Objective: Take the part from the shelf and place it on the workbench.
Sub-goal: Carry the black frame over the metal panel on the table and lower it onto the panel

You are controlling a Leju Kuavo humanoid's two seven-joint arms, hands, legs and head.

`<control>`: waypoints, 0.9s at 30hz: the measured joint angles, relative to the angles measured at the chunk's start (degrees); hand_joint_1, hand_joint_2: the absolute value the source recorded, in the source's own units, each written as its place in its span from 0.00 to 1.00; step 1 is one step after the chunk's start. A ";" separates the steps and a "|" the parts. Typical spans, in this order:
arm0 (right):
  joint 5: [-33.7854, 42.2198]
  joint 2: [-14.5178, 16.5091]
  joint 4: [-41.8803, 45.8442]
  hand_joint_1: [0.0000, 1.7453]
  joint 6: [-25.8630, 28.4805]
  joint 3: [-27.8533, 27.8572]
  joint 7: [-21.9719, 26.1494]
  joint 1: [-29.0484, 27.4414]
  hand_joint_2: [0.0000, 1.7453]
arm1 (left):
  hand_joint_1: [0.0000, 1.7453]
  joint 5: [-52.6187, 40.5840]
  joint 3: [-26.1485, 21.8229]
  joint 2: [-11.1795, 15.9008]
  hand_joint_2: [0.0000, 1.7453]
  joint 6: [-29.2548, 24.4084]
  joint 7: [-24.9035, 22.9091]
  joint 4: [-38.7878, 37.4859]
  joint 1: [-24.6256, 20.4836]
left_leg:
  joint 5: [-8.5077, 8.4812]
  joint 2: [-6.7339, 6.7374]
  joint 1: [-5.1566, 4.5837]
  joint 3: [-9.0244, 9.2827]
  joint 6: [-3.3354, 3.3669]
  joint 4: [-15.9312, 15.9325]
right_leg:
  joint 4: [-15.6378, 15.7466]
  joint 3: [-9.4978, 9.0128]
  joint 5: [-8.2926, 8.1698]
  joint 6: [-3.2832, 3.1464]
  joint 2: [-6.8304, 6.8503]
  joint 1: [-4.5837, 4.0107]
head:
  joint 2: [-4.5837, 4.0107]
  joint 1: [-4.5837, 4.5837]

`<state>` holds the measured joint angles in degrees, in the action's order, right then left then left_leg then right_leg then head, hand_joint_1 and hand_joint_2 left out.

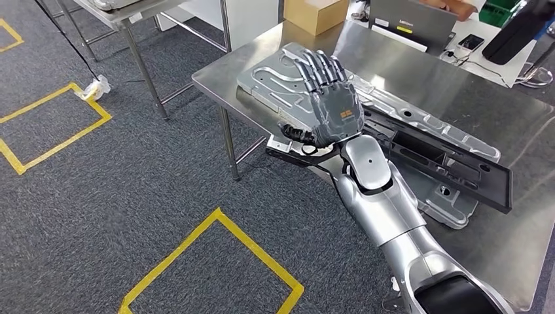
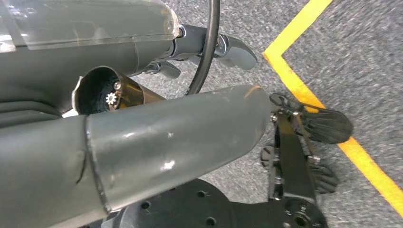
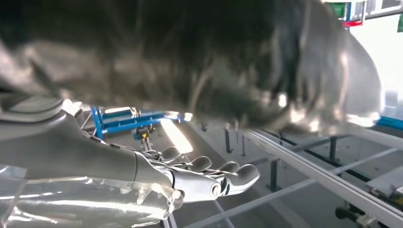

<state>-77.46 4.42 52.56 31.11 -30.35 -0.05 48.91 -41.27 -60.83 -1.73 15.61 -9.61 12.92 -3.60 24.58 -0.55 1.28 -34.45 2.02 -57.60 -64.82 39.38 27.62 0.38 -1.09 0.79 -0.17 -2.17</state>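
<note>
On the steel workbench (image 1: 504, 104) lies a long silver stamped plate (image 1: 278, 72). A black frame part (image 1: 451, 167) rests slantwise on top of it, and its near end (image 1: 288, 149) lies behind my right hand. My right hand (image 1: 330, 98) is held tilted upward, over the near end of both parts, with its fingers stretched out and holding nothing. The right wrist view shows that hand (image 3: 199, 178) with straight fingers pointing up towards the ceiling. My left hand (image 2: 190, 118) hangs over the carpet, holding nothing, with its thumb apart from its fingers.
At the far side of the bench stand a cardboard box (image 1: 316, 13), a laptop (image 1: 409, 23) and a phone (image 1: 471, 41), with a person's hand (image 1: 451, 5) behind them. Another metal table (image 1: 124, 19) stands at the far left. Yellow tape (image 1: 216, 222) marks the grey carpet.
</note>
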 joint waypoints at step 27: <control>1.33 -2.55 -2.74 0.00 -1.76 -0.12 0.20 0.10 0.00 | 0.00 -1.95 0.11 -0.97 0.00 -0.95 2.44 -0.02 -0.58 | 0.57 3.04 -1.02 -0.20 -1.21 -0.64 | 5.82 -5.42 -0.82 -2.23 6.65 -1.59 | 0.00 0.16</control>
<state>-76.13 1.86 49.82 29.35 -30.47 0.15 49.01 -43.21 -60.72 -2.70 14.66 -7.17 12.90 -4.18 25.16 2.49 0.26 -34.66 0.81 -58.24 -58.99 33.96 26.80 -1.85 5.55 -0.80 -0.17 -2.01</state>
